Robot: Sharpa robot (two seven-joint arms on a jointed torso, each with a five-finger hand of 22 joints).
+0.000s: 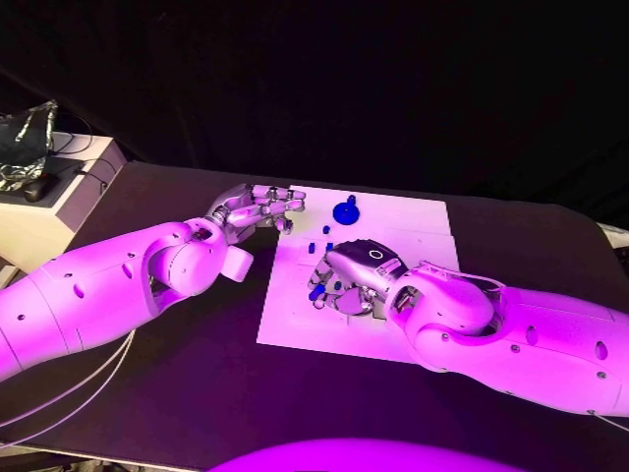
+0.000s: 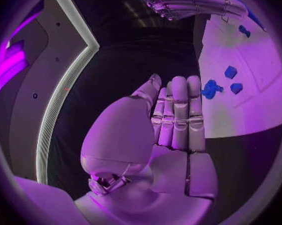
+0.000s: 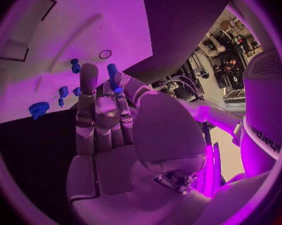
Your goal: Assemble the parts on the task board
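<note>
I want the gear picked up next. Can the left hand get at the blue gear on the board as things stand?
Probably yes. The left hand hovers empty at the task board edge, and the blue gear lies just beyond its fingertips with bare board between. The right hand works farther away.

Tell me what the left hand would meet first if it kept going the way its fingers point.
Probably the blue gear on the task board: it lies just right of the left hand's fingertips in the wrist view. Depth is unclear.
</note>
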